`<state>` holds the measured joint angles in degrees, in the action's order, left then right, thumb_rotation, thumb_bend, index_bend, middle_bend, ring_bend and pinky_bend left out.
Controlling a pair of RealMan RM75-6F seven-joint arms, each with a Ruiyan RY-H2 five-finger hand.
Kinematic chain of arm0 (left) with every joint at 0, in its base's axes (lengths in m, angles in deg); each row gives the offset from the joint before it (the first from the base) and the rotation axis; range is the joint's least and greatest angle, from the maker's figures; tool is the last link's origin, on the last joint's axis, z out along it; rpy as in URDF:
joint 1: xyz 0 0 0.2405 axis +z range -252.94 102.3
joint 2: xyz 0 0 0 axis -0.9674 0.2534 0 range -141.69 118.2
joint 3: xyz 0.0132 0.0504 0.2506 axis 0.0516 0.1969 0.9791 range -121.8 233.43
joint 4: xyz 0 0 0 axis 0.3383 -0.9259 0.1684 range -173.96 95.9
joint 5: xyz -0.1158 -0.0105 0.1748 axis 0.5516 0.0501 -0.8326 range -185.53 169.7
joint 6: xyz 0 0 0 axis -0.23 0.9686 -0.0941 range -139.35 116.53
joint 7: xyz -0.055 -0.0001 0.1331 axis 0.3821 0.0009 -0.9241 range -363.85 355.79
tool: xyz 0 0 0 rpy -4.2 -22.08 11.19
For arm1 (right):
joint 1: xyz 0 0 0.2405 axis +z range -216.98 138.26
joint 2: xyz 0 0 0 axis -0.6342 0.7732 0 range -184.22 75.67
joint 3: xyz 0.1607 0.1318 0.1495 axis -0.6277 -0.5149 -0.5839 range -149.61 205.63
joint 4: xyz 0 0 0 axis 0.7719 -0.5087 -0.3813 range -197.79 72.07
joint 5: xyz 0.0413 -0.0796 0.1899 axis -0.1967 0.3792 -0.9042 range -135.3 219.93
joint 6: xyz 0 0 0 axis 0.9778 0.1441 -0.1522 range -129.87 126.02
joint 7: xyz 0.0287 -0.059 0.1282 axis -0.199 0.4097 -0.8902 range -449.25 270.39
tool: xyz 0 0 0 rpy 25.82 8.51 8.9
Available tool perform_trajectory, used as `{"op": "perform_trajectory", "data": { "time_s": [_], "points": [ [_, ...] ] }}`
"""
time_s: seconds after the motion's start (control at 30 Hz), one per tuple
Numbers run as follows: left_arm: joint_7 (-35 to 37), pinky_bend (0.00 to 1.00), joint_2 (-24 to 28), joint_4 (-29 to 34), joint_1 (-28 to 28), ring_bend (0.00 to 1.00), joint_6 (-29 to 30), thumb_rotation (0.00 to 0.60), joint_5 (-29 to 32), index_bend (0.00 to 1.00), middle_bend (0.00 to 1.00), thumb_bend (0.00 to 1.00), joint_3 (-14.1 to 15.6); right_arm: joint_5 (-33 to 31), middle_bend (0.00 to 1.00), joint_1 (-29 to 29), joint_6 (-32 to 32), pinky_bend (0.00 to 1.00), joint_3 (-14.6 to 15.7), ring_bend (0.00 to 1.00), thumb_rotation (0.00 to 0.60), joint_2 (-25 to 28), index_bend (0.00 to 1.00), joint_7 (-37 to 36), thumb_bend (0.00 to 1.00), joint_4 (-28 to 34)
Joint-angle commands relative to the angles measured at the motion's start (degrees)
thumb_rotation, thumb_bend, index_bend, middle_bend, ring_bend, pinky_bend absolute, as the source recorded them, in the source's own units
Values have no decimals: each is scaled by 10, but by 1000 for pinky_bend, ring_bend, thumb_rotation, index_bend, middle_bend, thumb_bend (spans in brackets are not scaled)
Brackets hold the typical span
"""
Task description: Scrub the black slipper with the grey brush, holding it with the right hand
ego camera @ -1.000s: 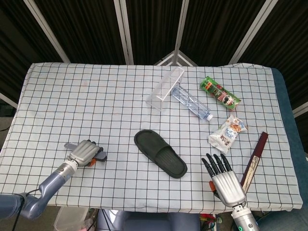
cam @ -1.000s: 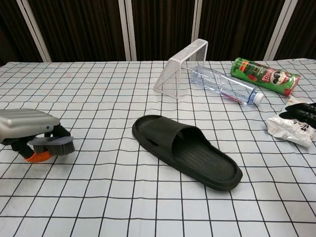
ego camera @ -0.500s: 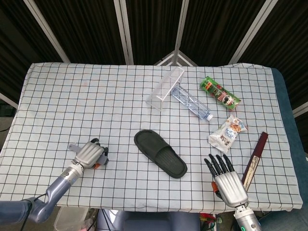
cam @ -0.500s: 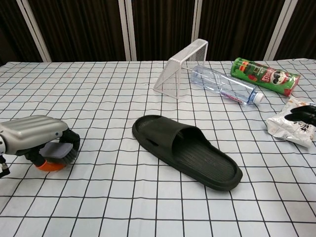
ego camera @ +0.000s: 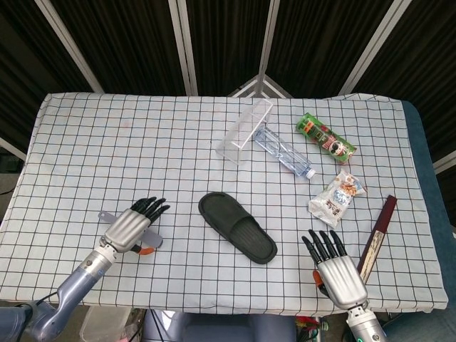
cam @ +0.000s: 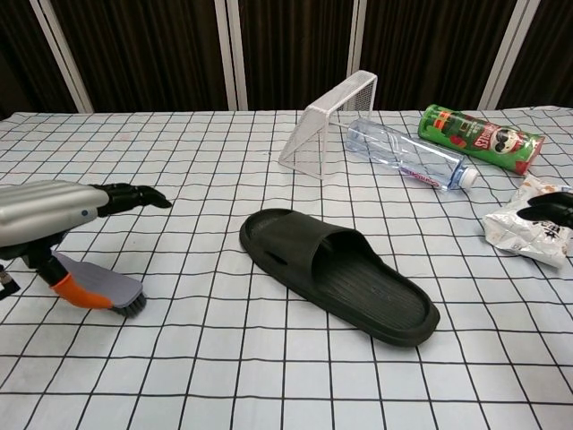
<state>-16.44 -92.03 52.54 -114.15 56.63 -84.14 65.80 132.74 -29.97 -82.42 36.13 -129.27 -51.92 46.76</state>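
Left hand is hovering with its fingers stretched out flat and holding nothing, directly above the grey brush, which is lying on the counter bristles down, its grey handle end pointing left. Right hand is likewise spreading its fingers over the near right edge, empty, with only its dark fingertips showing at the right border of the chest view. The black slipper is sitting sole down in the middle of the checked cloth, well apart from both hands, its toe band facing the far left. Since the task is asking for a right-hand hold, the sensible course is probably bringing the brush across or passing it over, then closing the fingers around the handle with the bristles kept downward. Nothing is blocking the path between brush and slipper. Further back, a wire rack, a clear bottle and a green chip can are lying well clear, while a white snack bag and a dark red stick are crowding the right hand's side and could be nudged.
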Motion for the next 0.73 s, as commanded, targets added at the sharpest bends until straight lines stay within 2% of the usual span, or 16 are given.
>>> {"op": "perform_trajectory", "data": {
  "time_s": [0.03,0.17,0.27,0.33,0.4,0.5,0.57,0.73],
  "points": [
    [20,83,36,37,26,0,49,516,-40,0,0,8,-4,7,0,-7,-10,0,0,0,591,3,0,-4,538,2],
    [35,63,82,57,83,0,137,523,-94,0,0,8,24,19,0,-27,-39,0,6,0,591,19,0,-26,539,-6],
    [48,60,115,46,161,0,230,530,-126,0,0,8,64,20,0,-52,-72,0,15,0,591,44,0,-71,540,-24],
    [53,53,125,24,217,0,287,541,-127,0,0,8,82,9,0,-68,-95,0,14,0,592,65,0,-104,542,-34],
    [64,34,127,7,259,0,324,578,-118,0,0,8,91,5,0,-76,-112,0,9,0,591,82,0,-128,529,-39],
    [38,28,148,4,307,0,336,599,-93,0,0,7,111,-16,0,-92,-137,0,-3,0,590,110,0,-173,507,-40],
    [35,28,157,17,327,0,346,600,-85,0,0,8,111,-21,0,-96,-138,0,-5,0,590,125,0,-196,493,-39],
    [26,28,168,25,351,0,364,600,-113,0,0,8,110,-2,0,-105,-141,0,3,0,591,151,0,-230,460,-36]
  ]
}}
